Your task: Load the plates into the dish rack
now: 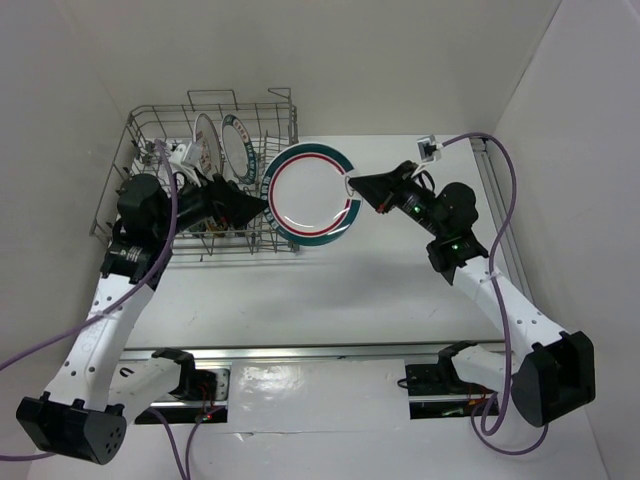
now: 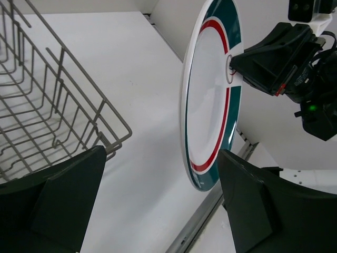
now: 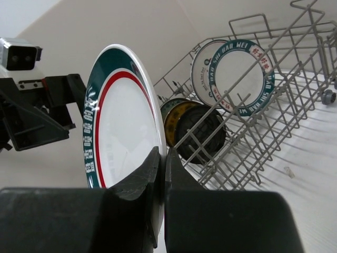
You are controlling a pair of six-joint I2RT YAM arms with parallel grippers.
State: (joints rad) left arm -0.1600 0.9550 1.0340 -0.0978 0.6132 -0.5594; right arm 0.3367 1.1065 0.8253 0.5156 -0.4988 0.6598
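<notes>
Clamped in the right pincer (image 1: 352, 186): the right edge of a large white plate (image 1: 310, 195) with a green band and a red ring, both fingers pressed together on the rim with only the thickness of the plate between them. Held on edge in the air above the desk (image 1: 350, 290), face turned up toward the overhead camera, just beside the right end of the dish rack (image 1: 140, 128) and overlapping its near right corner in that view. At the opposite, left edge of the plate, the left pincer (image 1: 262, 203), spread wide apart and gripping nothing. From the left wrist view, plate upright between the two dark fingers (image 2: 68, 200), far closer to the right-hand one than to the left; impossible to tell whether touching it. Rack wall low on the left of that view, well apart from the plate. Inside the rack, standing between the tines toward the back: a lettered plate (image 3: 237, 68) with a dark ring of writing, and a second white plate (image 3: 202, 60) close behind it. In front of those, three small plates on edge in a row, black (image 3: 205, 134) nearest, then yellow (image 3: 176, 113), then teal (image 3: 167, 104).
</notes>
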